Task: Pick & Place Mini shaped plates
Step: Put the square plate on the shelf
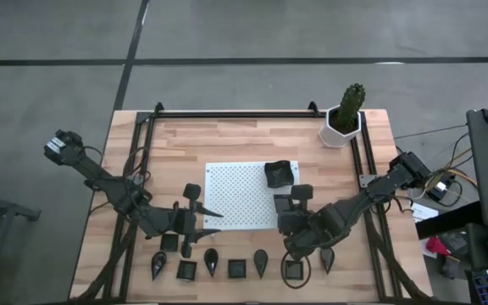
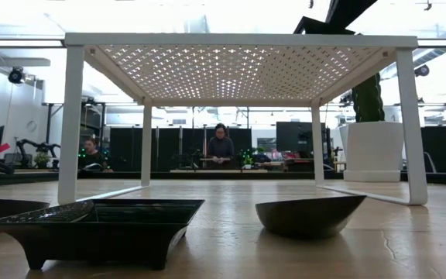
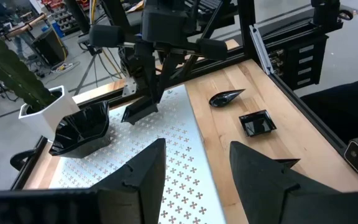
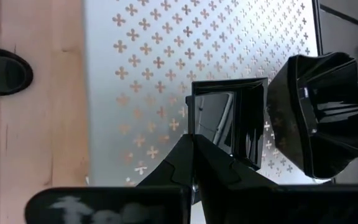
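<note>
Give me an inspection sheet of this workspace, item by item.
Surface: wooden table, white perforated board at its middle.
Job's things: one black dish on the board; small black plates in a row along the near edge.
Clutter: potted cactus at the far right corner.
Grippers: left gripper open, empty; right gripper shut on a square plate above the board.
Cables: wires beside the right arm.
Surroundings: people seated beyond the table.

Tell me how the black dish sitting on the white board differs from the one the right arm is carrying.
The dish on the board rests free, untouched; the carried dish is pinched by its rim in the right gripper, above the white board. The resting one looks deeper, with flared walls; the carried one shallower. Both are black and square.
</note>
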`<action>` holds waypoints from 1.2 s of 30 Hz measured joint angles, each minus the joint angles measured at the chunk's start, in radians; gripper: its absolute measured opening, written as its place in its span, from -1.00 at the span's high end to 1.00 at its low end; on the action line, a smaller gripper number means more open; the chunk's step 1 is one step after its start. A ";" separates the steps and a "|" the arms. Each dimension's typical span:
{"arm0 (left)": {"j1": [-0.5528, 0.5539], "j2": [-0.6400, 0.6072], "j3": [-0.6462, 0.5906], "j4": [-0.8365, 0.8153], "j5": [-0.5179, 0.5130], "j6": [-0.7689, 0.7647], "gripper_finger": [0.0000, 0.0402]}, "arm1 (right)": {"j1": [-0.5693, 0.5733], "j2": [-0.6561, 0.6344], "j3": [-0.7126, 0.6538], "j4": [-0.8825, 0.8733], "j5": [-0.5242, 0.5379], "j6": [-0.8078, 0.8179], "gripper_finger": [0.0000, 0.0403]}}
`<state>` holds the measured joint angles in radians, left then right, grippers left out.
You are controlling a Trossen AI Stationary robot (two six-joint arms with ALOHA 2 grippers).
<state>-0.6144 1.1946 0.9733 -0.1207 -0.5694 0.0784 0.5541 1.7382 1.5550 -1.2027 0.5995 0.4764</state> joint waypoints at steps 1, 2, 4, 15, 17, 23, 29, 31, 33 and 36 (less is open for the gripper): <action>0.000 0.000 0.000 0.000 0.000 0.000 0.12 | -0.002 0.000 -0.002 0.010 0.000 0.000 0.96; 0.000 0.000 0.000 0.000 0.000 0.000 0.12 | -0.002 0.000 -0.003 0.016 0.000 0.000 0.96; 0.000 0.000 0.000 0.000 0.000 0.000 0.12 | -0.003 0.000 -0.005 0.013 -0.001 0.001 0.96; 0.000 0.000 0.000 0.001 0.000 0.000 0.12 | -0.003 0.000 -0.007 0.012 -0.009 -0.001 0.96; 0.000 0.000 0.000 0.001 0.000 0.000 0.12 | -0.003 0.000 -0.007 0.013 -0.009 -0.002 0.96; 0.000 0.000 0.000 0.001 0.000 0.000 0.12 | -0.005 0.000 -0.017 0.014 -0.009 0.018 0.96; 0.000 0.000 0.000 0.003 0.000 -0.002 0.12 | -0.006 0.000 -0.022 0.022 -0.008 0.021 0.88; 0.000 0.000 0.000 0.003 0.000 -0.002 0.12 | -0.006 0.000 -0.022 0.034 -0.007 0.021 0.83; 0.000 0.000 0.000 0.003 0.000 -0.002 0.12 | -0.006 0.000 -0.022 0.040 -0.005 0.021 0.78; 0.000 0.000 0.000 0.003 0.000 -0.003 0.12 | -0.006 0.000 -0.022 0.040 -0.005 0.021 0.72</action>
<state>-0.6142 1.1946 0.9733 -0.1173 -0.5694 0.0757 0.5484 1.7382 1.5330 -1.1629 0.5945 0.4976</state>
